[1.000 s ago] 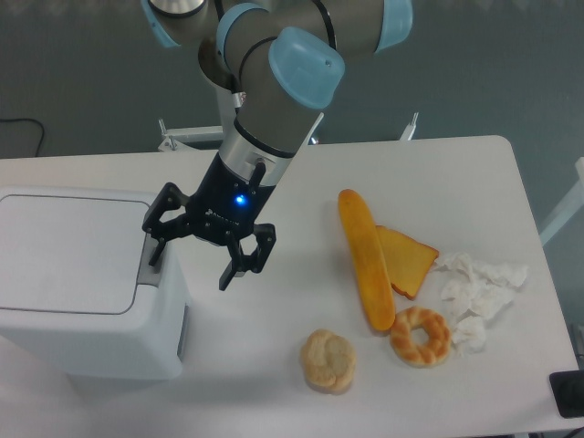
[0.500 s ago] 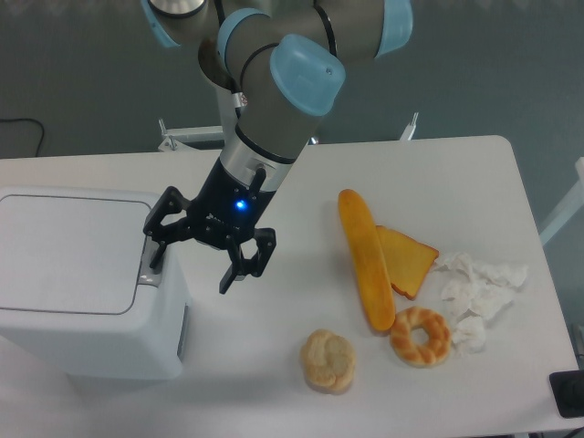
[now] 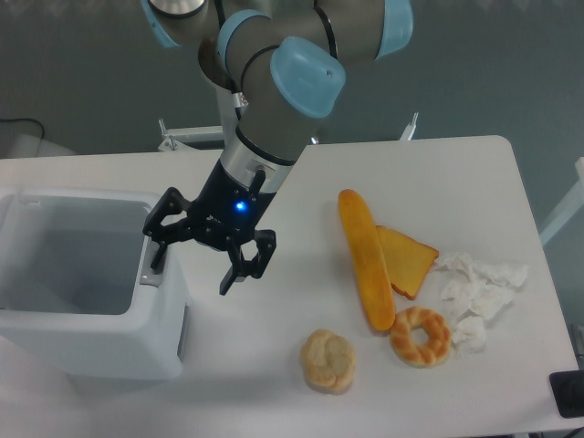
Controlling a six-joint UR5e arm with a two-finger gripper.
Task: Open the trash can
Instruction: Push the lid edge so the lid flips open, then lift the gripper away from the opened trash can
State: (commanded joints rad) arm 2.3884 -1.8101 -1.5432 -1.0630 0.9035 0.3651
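1. Where the white table [image 3: 274, 365] meets the left edge of the view, the trash can [image 3: 100, 342] is seen, a large white boxy bin standing with its top open so that the pale hollow inside is shown.
2. The lid itself cannot be made out clearly.
3. The gripper [image 3: 193, 266] is held over the bin's right rim, its two black jaws spread apart with nothing between them.
4. One fingertip is placed at the grey push tab [image 3: 147, 276]; contact appears likely but cannot be confirmed.
5. A blue light is lit on the gripper body.
6. To the right, well apart from the bin, a long bread loaf [image 3: 366, 260], a toast slice [image 3: 409, 260], a ring-shaped pastry [image 3: 421, 336], a round bun [image 3: 328, 359] and crumpled white tissue [image 3: 479, 292] are laid on the table.
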